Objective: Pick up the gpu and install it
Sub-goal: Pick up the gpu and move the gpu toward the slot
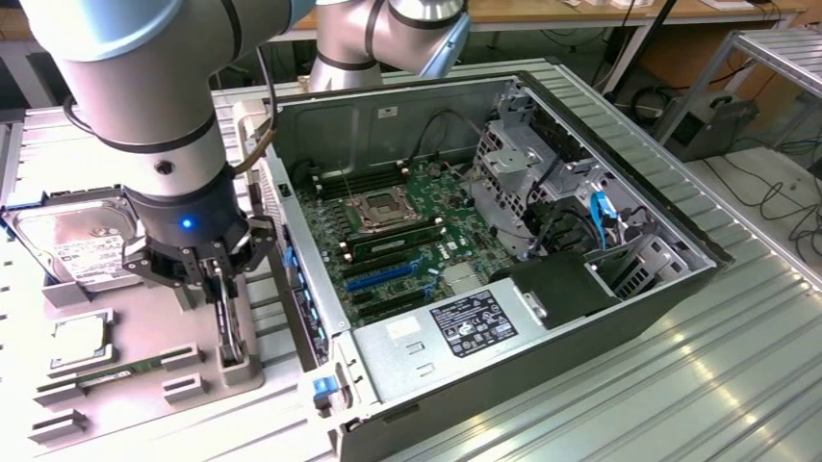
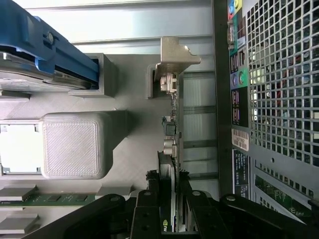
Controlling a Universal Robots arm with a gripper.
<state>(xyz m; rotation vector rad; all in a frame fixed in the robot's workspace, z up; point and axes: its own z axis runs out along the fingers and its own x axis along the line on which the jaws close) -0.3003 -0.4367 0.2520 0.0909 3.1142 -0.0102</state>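
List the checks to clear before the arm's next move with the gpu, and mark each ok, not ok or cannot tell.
1. Gripper centred over the gpu: ok, the card stands on edge between its fingers.
2. Grip closed: ok, no gap shows on either side of the card in the wrist view.
3. gpu free of the grey holder tray: not ok, it sits in its slot.
4. Computer case open: ok, the motherboard is exposed.
5. Blue expansion slot empty: ok.
6. Silver bracket clear of the tray post: cannot tell.
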